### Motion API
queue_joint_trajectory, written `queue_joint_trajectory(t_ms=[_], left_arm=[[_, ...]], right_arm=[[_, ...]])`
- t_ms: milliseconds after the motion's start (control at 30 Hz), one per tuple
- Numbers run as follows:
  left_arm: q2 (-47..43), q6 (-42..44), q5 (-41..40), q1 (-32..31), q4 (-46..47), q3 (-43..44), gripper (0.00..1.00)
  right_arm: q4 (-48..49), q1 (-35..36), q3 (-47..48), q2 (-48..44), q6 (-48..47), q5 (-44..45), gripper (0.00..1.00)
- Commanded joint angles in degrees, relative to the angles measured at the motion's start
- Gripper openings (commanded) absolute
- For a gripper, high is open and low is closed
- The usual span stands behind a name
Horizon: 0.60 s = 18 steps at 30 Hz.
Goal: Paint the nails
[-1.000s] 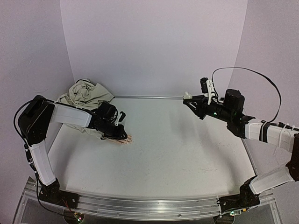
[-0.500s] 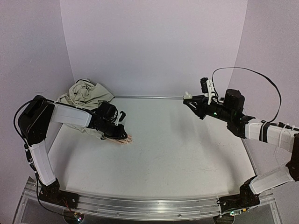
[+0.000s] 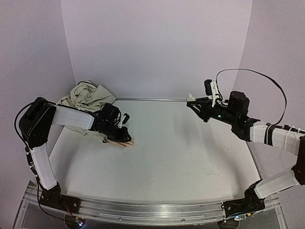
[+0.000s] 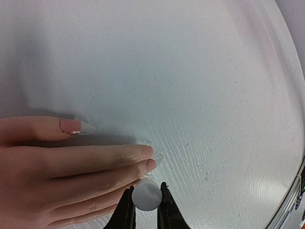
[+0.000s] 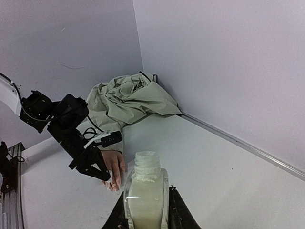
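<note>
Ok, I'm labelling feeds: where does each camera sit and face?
Top external: above, behind the bases, looking down on the table; both arms show.
Left wrist: looks down at the mannequin hand; left gripper clamps a white piece.
Right wrist: faces the left arm; right gripper holds the bottle.
Shared: all show the mannequin hand.

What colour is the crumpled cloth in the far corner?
The cloth is pale beige, clearest in the right wrist view.
</note>
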Motion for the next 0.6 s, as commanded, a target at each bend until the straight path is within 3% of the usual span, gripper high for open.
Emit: queue_joint_trajectory(t_ms=[0, 567], left_arm=[[0.8, 0.09, 0.97, -0.26, 2.28, 2.95, 0.0], [2.7, 0.01, 1.9, -0.74, 2.28, 4.49, 0.0]], right_arm=[[4.61, -0.33, 0.68, -0.22, 0.47, -1.59, 0.0], [4.7, -0.47, 0.59, -0.28, 0.64, -1.77, 0.0]])
